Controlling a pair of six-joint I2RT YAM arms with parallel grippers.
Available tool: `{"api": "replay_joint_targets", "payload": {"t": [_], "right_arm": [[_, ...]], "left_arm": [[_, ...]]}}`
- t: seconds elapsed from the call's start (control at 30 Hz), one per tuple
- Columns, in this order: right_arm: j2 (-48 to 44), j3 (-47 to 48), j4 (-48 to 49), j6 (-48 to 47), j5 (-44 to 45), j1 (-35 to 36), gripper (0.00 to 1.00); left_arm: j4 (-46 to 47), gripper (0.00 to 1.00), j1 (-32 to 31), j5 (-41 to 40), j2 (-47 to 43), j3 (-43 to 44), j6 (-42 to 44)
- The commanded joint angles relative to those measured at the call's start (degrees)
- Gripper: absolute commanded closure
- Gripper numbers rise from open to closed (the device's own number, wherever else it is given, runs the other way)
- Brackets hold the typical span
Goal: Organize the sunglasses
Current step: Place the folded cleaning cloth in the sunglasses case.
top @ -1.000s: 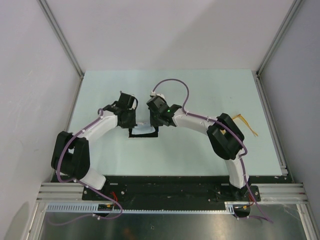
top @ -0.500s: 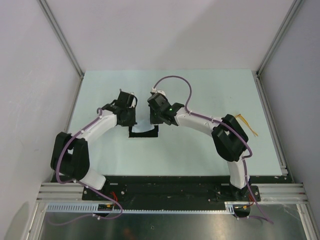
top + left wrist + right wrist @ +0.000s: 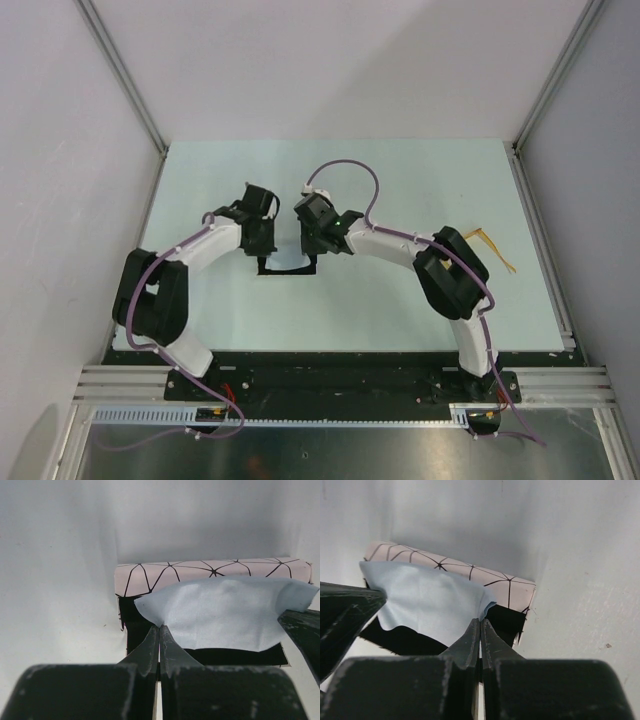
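Lying on the pale green table (image 3: 420, 180) at the right side of the top view, the sunglasses (image 3: 496, 249) show as a thin yellow-orange frame with one slim arm slanting toward the near right; part of them is hidden behind the elbow of the right arm (image 3: 455, 275), and the lenses are too small to make out; they sit well apart from both wrists, touched by neither; the left arm (image 3: 215, 245) and the right arm meet at mid-table over an open case (image 3: 268, 268) with a black inside.

From the left wrist, the left gripper (image 3: 159, 630) has its fingers pressed together on one corner of a blue-grey cloth (image 3: 225, 612); the cloth hangs over the case's black interior, in front of its white wall marked with black triangle lines; no sunglasses appear here.

From the right wrist, the right gripper (image 3: 480, 624) is likewise pinched tight on the cloth's opposite corner; the left gripper's dark finger shows at the left edge beside the cloth.
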Motion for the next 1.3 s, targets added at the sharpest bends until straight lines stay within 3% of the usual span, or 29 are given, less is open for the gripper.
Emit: {"api": "replay_joint_targets", "payload": {"t": [0.0,1.27], "right_arm": [[1.7,-0.4,1.7,0.5,0.5,-0.6,1.0],[5.9,2.1,1.1,-0.6,2.9,-0.5,1.0]], "left_arm": [[1.4,1.0,0.5,-1.2,1.1,2.3,-1.0],[1.6,1.0,1.1,-1.6,8.5,4.3,-2.4]]}}
